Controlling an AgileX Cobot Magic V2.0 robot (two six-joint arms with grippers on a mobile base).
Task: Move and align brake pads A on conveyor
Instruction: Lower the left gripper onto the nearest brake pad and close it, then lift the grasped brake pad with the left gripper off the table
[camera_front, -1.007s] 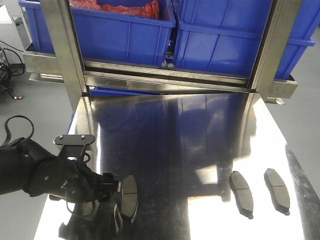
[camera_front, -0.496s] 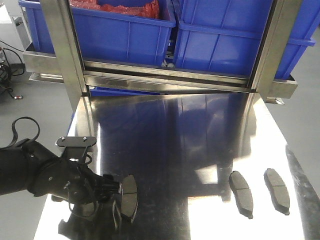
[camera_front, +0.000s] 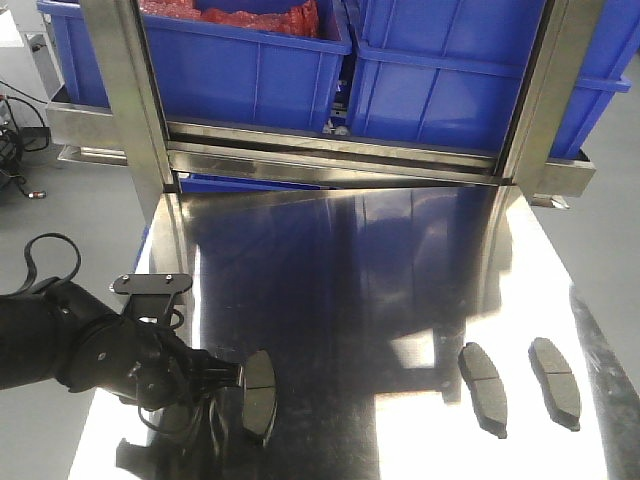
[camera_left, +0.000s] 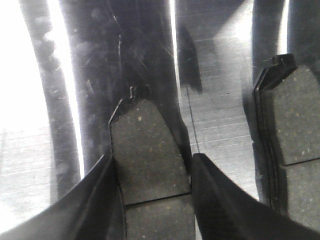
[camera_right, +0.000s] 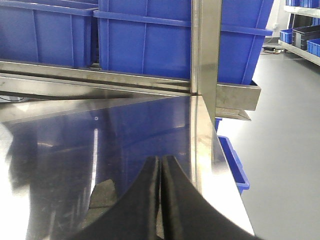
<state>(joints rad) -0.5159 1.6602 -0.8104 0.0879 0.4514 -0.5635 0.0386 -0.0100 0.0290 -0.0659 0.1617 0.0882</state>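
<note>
We see left arm (camera_front: 85, 350) stretched low over table (camera_front: 340, 280) from 9 o'clock, gripper pointing nearly straight down. Left tool (camera_left: 151, 159) narrow, fingers (camera_left: 100, 190) clamped on either side of held brake pad (camera_front: 259, 392) at table's 7 o'clock. Pad flat, broad face up; contact with steel, we cannot tell. Inner brake pad (camera_front: 482, 388) and outer brake pad (camera_front: 555, 382) lie flat, side by side, at 5 o'clock. Right tool (camera_right: 160, 165) pressed together, aimed at blue bins (camera_right: 150, 40) at 12 o'clock.
</note>
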